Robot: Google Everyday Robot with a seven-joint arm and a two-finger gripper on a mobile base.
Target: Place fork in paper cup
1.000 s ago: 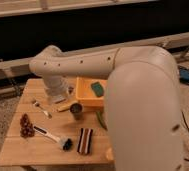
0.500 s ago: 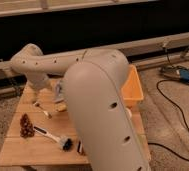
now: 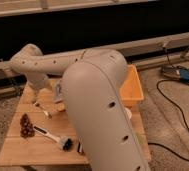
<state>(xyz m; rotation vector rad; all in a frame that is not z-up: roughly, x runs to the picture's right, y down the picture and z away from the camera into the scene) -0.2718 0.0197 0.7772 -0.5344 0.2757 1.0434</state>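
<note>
Fork (image 3: pixel 43 110) lies flat on the wooden table (image 3: pixel 18 152), in the table's 10 o'clock part, and nothing grips it. It is slim and silvery, slanting from the 10 o'clock end down toward 4 o'clock.

The gripper (image 3: pixel 38 96) hangs at the end of the pale arm (image 3: pixel 95 115), which sweeps in from 6 o'clock, bends at the top and drops over the back-left of the table. It sits just above the fork's upper end, at about 11 o'clock from the fork's middle. Its jaws stand wide apart and hold nothing. Whether a fingertip touches the fork I cannot tell.

What looks like the paper cup (image 3: pixel 57 92), a pale upright shape, stands far from the gripper, to the right of the arm, partly hidden by the arm.

A brush (image 3: pixel 50 137) with a white handle and a black head lies at 5 o'clock from the fork, well apart from it. A brown knobbly thing (image 3: pixel 25 125) sits at the fork's 7 o'clock. An orange bin (image 3: pixel 134 89) rests at the table's 2 o'clock edge.
</note>
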